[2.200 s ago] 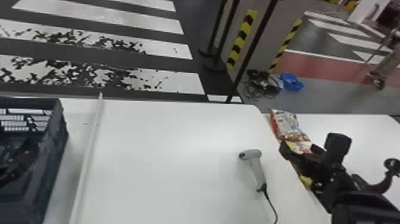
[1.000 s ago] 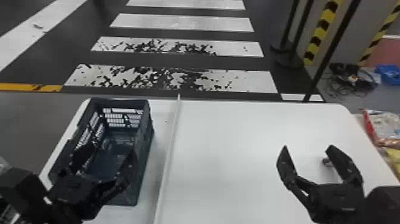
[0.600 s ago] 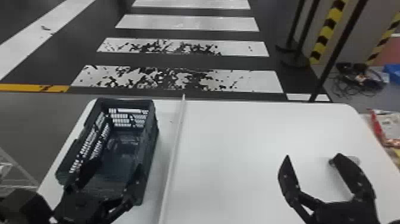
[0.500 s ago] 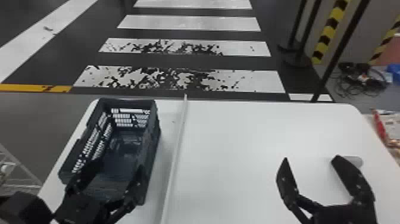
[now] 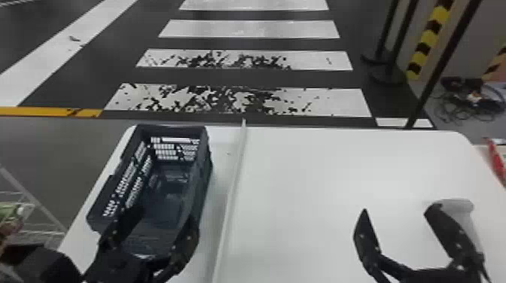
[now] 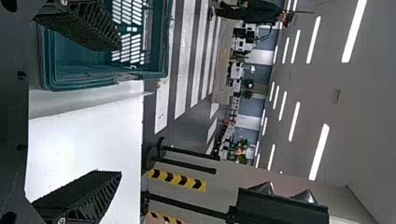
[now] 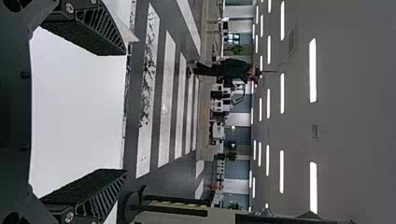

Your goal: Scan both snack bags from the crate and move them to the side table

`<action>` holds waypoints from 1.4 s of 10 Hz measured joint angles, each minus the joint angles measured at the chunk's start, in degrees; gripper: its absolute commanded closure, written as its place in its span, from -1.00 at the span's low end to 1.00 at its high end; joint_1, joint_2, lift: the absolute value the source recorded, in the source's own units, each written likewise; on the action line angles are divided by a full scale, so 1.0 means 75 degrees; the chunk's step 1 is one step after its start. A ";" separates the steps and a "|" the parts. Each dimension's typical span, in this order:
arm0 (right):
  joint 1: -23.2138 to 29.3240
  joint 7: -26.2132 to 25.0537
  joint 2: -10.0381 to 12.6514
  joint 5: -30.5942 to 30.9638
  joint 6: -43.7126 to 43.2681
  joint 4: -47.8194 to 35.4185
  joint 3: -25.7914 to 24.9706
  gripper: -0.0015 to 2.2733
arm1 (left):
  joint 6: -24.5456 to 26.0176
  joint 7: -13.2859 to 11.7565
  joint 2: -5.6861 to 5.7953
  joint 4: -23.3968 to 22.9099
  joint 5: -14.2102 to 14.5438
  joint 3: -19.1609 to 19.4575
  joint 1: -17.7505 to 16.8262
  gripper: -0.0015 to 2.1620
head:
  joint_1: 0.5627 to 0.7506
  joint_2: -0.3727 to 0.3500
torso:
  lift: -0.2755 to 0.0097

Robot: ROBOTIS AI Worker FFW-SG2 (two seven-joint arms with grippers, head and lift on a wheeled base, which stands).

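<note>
Since your right gripper (image 5: 399,209) is the one nearer the snack bag (image 5: 499,163), that's the arm I'd use if the bag needs a nudge. Relative to that gripper, the bag is off past its outer finger and further forward, on the side table (image 5: 482,151). Its red edge runs mostly away from you, slanting a little inward, but the rest is cut off, so I can't call its long axis for sure.

Your right gripper is spread wide with nothing in it. Same deal with your left gripper (image 5: 165,212): wide open, holding nothing, over the near end of the crate (image 5: 205,169).

Watch the scanner (image 5: 459,207) though. It's just beyond the right gripper's outer finger and partly hidden by it, handle running back your way. Can't tell if they touch, so I'd lift before swinging outward. My guess is you're near the end and mostly need to back the arms off.

Head count: two grippers, one crate, one scanner, one white divider (image 5: 233,184), two tables counting the main table (image 5: 308,177). For bags I get one, and your task says two, so I can't confirm the pair.
</note>
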 measured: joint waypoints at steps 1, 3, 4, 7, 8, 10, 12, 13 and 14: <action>-0.0004 -0.0008 -0.0003 -0.0005 -0.0011 0.0011 -0.0002 -0.91 | 0.0013 0.0006 -0.0003 -0.0014 0.0000 -0.0023 -0.0017 -0.96 | 0.41 0.13 | 0.26; -0.0006 -0.0008 -0.0003 -0.0007 -0.0013 0.0036 0.0002 -0.91 | 0.0038 0.0015 -0.0002 -0.0006 -0.0001 -0.0076 -0.0021 -0.96 | 0.41 0.11 | 0.26; 0.0013 -0.0008 -0.0003 -0.0007 -0.0015 0.0043 0.0014 -0.91 | 0.0040 0.0015 -0.0003 0.0006 -0.0002 -0.0093 -0.0016 -0.96 | 0.41 0.11 | 0.26; 0.0120 -0.0007 -0.0003 -0.0007 -0.0106 0.0039 0.0026 -0.91 | 0.0041 0.0026 -0.0012 0.0020 -0.0066 -0.0201 -0.0010 -0.96 | 0.41 0.09 | 0.26; 0.0148 -0.0007 -0.0003 -0.0007 -0.0140 0.0038 0.0030 -0.91 | 0.0041 0.0034 -0.0012 0.0021 -0.0079 -0.0219 -0.0010 -0.96 | 0.41 0.08 | 0.26; 0.0174 -0.0007 -0.0003 -0.0007 -0.0153 0.0038 0.0054 -0.91 | 0.0050 0.0052 -0.0005 0.0007 -0.0094 -0.0237 -0.0005 -0.96 | 0.41 0.09 | 0.26; 0.0167 -0.0007 -0.0003 -0.0019 -0.0153 0.0035 0.0086 -0.91 | 0.0064 0.0061 -0.0004 -0.0010 -0.0111 -0.0248 0.0013 -0.96 | 0.41 0.09 | 0.26; 0.0159 -0.0007 -0.0012 -0.0027 -0.0153 0.0029 0.0091 -0.91 | 0.0065 0.0061 -0.0002 -0.0021 -0.0128 -0.0250 0.0022 -0.96 | 0.41 0.09 | 0.26; 0.0155 -0.0008 -0.0030 -0.0044 -0.0153 0.0029 0.0092 -0.91 | 0.0065 0.0061 -0.0002 -0.0024 -0.0141 -0.0260 0.0024 -0.96 | 0.41 0.09 | 0.26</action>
